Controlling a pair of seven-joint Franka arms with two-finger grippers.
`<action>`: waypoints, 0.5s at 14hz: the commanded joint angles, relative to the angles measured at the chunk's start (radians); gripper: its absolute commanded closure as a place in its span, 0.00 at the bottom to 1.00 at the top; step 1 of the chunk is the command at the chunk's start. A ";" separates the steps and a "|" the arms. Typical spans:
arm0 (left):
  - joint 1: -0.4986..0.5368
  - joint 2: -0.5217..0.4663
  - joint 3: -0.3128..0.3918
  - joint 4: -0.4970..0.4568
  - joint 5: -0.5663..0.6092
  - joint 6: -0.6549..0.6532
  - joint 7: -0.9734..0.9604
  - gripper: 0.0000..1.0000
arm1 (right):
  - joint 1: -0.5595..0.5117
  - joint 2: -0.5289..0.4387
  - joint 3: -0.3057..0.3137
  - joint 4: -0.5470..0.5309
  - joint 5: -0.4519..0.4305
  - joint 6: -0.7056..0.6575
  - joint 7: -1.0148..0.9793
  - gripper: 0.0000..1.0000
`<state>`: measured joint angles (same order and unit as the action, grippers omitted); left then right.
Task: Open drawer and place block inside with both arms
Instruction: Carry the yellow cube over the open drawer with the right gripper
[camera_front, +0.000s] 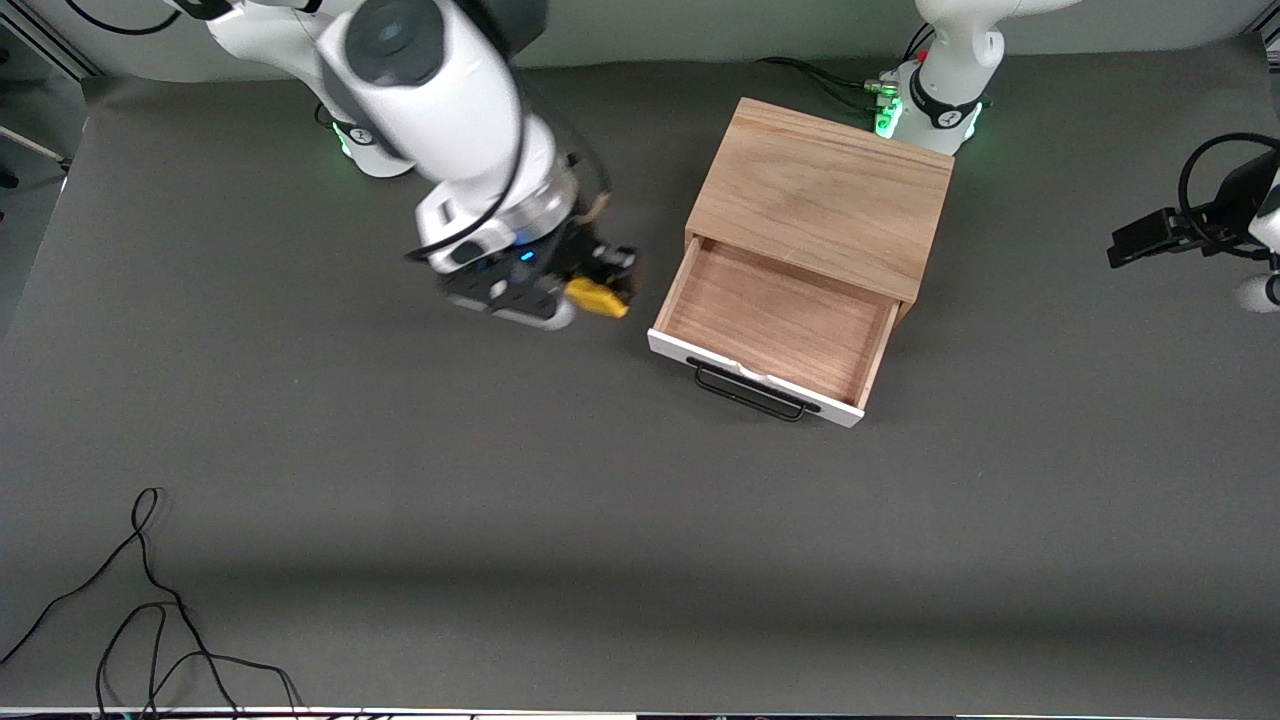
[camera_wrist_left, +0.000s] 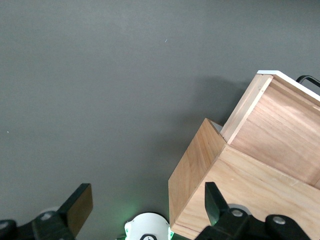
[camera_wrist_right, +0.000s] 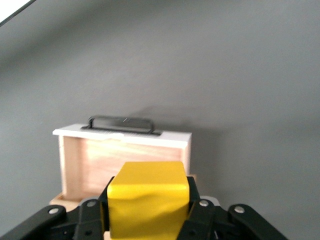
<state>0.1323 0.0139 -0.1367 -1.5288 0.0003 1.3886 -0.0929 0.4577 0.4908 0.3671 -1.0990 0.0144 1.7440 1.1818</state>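
I see the drawer (camera_front: 775, 325) pulled well out of its light-wood box (camera_front: 825, 195), white front panel toward the front camera, black wire handle (camera_front: 750, 392) on it, light wood interior bare. Box sits near the table's edge where the arm bases stand, just in front of the left arm's base, skewed to that edge. The block (camera_front: 598, 296), a small bright yellow cube, is clamped in the right gripper (camera_front: 585, 290), up over the table beside the drawer, toward the right arm's end.

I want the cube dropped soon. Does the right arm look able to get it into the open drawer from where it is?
Probably yes. The right gripper holds the block above the table beside the drawer, which stands pulled out and empty with nothing between them.
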 joint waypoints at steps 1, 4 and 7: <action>-0.002 -0.037 -0.003 -0.037 0.001 0.023 0.033 0.00 | 0.090 0.109 -0.013 0.094 -0.007 0.038 0.064 0.97; -0.003 -0.037 -0.006 -0.042 0.006 0.059 0.039 0.00 | 0.195 0.205 -0.016 0.094 -0.103 0.124 0.152 0.97; -0.025 -0.035 -0.007 -0.060 0.020 0.112 0.042 0.00 | 0.268 0.297 -0.016 0.094 -0.188 0.178 0.203 0.97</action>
<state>0.1259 0.0036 -0.1469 -1.5488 0.0019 1.4613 -0.0698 0.6832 0.7166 0.3596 -1.0679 -0.1206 1.9148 1.3461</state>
